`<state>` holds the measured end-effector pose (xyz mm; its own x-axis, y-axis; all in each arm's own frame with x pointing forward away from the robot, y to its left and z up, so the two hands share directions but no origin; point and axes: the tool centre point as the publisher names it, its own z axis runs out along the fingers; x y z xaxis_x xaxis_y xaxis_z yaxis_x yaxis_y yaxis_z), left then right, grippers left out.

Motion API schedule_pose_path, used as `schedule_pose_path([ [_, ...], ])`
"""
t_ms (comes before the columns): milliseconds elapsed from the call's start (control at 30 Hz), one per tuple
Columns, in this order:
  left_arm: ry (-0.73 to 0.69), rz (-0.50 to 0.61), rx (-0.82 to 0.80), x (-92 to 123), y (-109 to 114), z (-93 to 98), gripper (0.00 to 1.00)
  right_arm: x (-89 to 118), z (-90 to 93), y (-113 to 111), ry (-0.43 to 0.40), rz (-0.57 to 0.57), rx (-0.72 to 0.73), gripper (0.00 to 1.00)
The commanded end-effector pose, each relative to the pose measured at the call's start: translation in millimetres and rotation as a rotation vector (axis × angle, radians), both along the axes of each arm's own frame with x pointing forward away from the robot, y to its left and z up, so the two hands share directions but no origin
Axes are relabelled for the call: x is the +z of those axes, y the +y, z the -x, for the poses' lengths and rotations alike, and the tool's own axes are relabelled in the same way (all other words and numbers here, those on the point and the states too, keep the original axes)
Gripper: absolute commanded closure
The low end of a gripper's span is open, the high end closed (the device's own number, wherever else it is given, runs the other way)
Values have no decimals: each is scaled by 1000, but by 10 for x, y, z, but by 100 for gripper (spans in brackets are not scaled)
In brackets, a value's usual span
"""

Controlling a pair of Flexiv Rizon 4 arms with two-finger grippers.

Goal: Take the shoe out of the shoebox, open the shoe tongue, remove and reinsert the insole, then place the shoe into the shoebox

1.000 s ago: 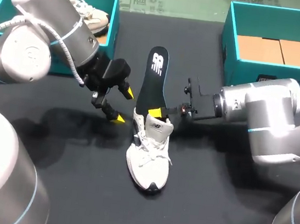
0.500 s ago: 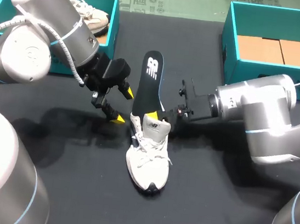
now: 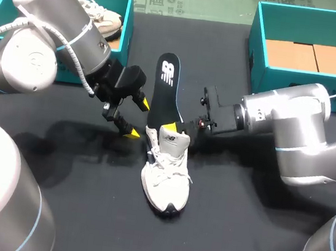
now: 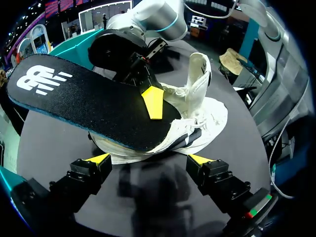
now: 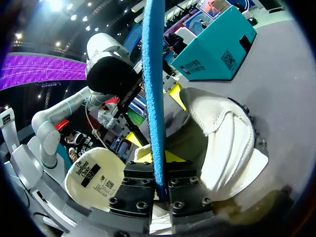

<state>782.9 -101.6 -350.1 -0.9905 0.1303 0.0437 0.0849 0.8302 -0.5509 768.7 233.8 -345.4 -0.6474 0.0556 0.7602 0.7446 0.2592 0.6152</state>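
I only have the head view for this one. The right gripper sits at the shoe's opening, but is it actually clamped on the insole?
Observer: Yes. In the right wrist view the insole runs edge-on between the fingers of the right gripper, and both fingers touch it.
Operator: And the left gripper, is it holding anything?
Observer: No. The left wrist view shows the left gripper open with nothing between its tips. The shoe lies ahead of it.
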Motion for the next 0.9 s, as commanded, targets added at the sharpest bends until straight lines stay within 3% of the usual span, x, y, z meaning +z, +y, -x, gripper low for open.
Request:
schedule_pose_path([
  [33,0,-1,0,1,1,5,0,-13,-35,32,-3,1,6,84],
  [367,0,-1,0,1,1,5,0,42,-73,50,-29,-6,7,80],
  [900,0,-1,0,1,1,5,0,152,-159,68,-63,-7,11,62],
])
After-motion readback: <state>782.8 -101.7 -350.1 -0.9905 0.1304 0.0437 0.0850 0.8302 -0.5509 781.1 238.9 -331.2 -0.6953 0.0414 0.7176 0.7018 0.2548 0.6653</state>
